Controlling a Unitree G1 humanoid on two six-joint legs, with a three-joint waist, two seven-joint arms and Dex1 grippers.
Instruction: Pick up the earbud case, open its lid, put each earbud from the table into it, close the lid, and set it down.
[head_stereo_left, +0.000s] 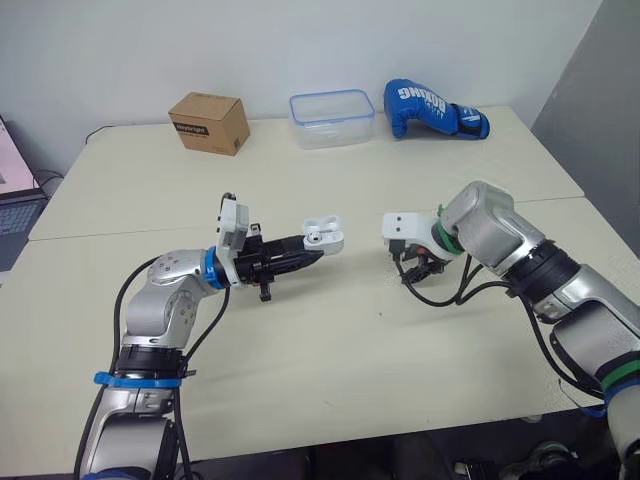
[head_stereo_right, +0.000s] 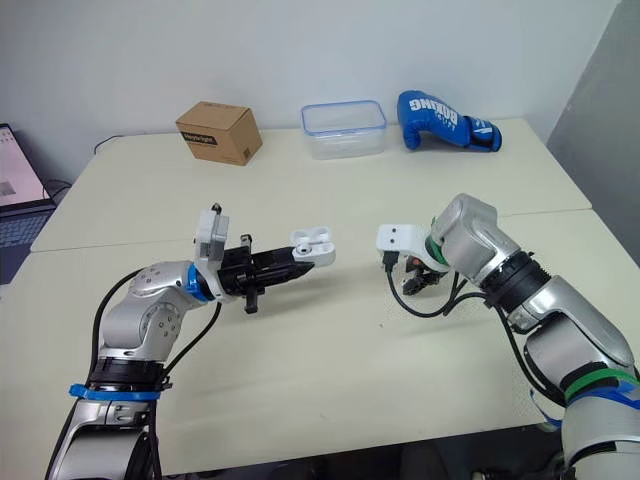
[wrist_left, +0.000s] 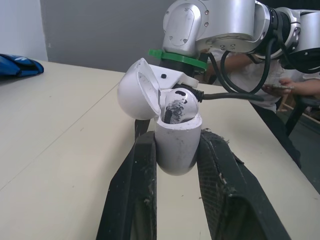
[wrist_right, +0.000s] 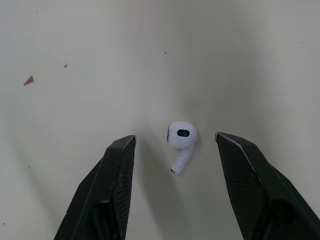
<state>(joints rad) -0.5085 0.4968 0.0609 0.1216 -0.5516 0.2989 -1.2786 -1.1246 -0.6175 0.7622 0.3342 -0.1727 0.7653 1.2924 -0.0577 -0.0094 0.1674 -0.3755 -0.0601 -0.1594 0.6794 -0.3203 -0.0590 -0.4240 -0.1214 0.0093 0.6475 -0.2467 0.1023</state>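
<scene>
Holds the earbud case (wrist_left: 177, 145) off the table (head_stereo_left: 300, 380) in the left gripper (head_stereo_left: 312, 250), fingers (wrist_left: 135, 170) closed snugly on the lower body from both sides. Leaves the hinged lid (wrist_left: 136, 90) free that way, swung back and wide open, with the mouth turned upwards for an easy drop-in. Seems to carry a stowed earbud (wrist_left: 179, 104) in the opening already, though hard to be sure from the smudged round shape there.

Points the right gripper (wrist_right: 176, 140) straight down at the table, well apart from the case, fingers (wrist_right: 117, 170) spread wide and holding nothing. Straddles the loose earbud (wrist_right: 182, 137) there: lying flat on the bare tabletop, between the two fingertips, touching neither. Looks set for a pinch across the rounded head, stem angled back towards the wrist. Calls for a gentle, centred squeeze, being small, smooth and likely to skid or flip.

Judging by this: case up, lid open, loose earbud not yet picked, closing and setting down to come.
</scene>
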